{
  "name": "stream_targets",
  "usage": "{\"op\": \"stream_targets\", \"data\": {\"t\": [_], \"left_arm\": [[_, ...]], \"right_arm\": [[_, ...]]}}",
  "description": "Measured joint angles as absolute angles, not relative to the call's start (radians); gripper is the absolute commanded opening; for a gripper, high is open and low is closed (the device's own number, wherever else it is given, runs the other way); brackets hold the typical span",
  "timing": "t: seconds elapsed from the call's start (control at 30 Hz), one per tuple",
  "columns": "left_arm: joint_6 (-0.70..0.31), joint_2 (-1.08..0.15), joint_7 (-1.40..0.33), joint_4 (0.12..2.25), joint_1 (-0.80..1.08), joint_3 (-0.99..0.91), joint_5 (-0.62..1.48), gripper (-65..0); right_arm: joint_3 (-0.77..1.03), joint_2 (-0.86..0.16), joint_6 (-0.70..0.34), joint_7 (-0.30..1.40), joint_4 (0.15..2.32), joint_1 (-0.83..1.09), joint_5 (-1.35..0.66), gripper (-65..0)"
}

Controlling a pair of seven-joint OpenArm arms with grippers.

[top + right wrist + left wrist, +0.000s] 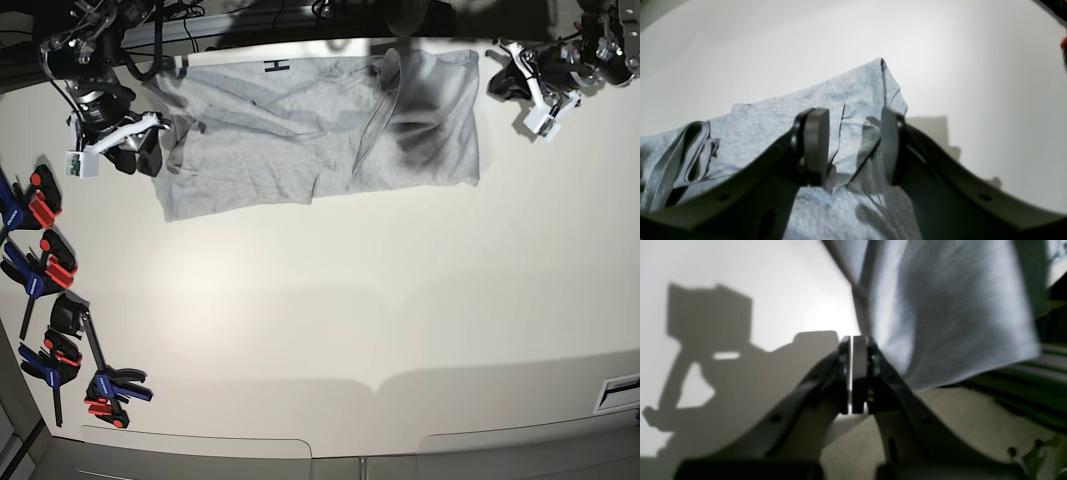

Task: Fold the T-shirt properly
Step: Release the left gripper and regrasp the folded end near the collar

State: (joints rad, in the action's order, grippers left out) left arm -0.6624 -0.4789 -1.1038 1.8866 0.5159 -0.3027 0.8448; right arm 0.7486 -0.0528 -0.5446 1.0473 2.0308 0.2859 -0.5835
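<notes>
While the light grey T-shirt [320,125] lies spread along the far edge of the white table [350,310], the two robot arms sit at its opposite ends. Seen from the base view, the shirt is partly flattened, with creases across its middle, a fold of cloth standing up near the centre, and a scrap of black lettering showing at its far edge.

At the base view's right, the left hand [852,373] has its two pads pressed together. In its wrist view, grey cloth [940,313] hangs just beside and behind the closed pads; whether any fabric is pinched between them cannot be told.

At the base view's left, the right hand [853,146] has its pads apart. It hovers over a corner of the shirt [853,100], with a rolled hem or sleeve opening visible to the left. Nothing sits between its pads.

Several blue, red and black clamps [50,310] lie along the table's left edge.
</notes>
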Motion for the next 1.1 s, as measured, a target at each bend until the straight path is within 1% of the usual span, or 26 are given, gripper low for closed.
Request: {"op": "stream_targets", "data": {"t": [0.07,0.17,0.2,0.3,0.33,0.37,0.5,0.67,0.77,0.93,1.1], "left_arm": [[-0.685,-0.467,-1.101,1.976,0.529,-0.33,0.857,-65.0],[-0.685,-0.443,-1.102,2.111,0.533,-0.373,0.834,-65.0],[-0.683,-0.44,-1.102,2.153,0.532,-0.375,0.835,-62.9],[-0.685,-0.421,-1.074,2.223,0.546,-0.352,0.888,-47.3],[-0.685,-0.413,-1.07,2.223,0.56,-0.33,0.892,-44.3],[-0.685,-0.407,-1.069,2.218,0.574,-0.302,0.867,-43.2],[-0.684,-0.387,-1.013,2.189,0.604,-0.159,0.724,-43.2],[-0.55,-0.357,-0.909,2.184,0.604,-0.012,0.485,-43.2],[-0.488,-0.347,-0.894,2.184,0.603,0.064,0.393,-42.0],[-0.399,-0.341,-0.862,2.183,0.603,0.165,0.265,-41.9],[-0.358,-0.341,-0.854,2.168,0.593,0.197,0.245,-41.8]], "right_arm": [[0.749,-0.052,-0.545,1.047,2.031,0.286,-0.583,-41.3],[0.749,-0.053,-0.545,1.048,2.031,0.286,-0.583,-41.3],[0.749,-0.053,-0.545,1.048,2.031,0.286,-0.583,-41.3],[0.749,-0.052,-0.545,1.048,2.031,0.286,-0.587,-41.3],[0.749,-0.052,-0.545,1.047,2.031,0.286,-0.588,-41.3],[0.749,-0.052,-0.545,1.047,2.031,0.286,-0.588,-41.3],[0.749,-0.052,-0.545,1.046,2.031,0.286,-0.589,-41.3],[0.749,-0.053,-0.545,1.044,2.031,0.286,-0.596,-41.3],[0.749,-0.052,-0.545,1.044,2.031,0.286,-0.595,-41.3],[0.749,-0.052,-0.545,1.044,2.031,0.286,-0.607,-41.3],[0.749,-0.052,-0.545,1.044,2.031,0.286,-0.611,-41.3]]}}
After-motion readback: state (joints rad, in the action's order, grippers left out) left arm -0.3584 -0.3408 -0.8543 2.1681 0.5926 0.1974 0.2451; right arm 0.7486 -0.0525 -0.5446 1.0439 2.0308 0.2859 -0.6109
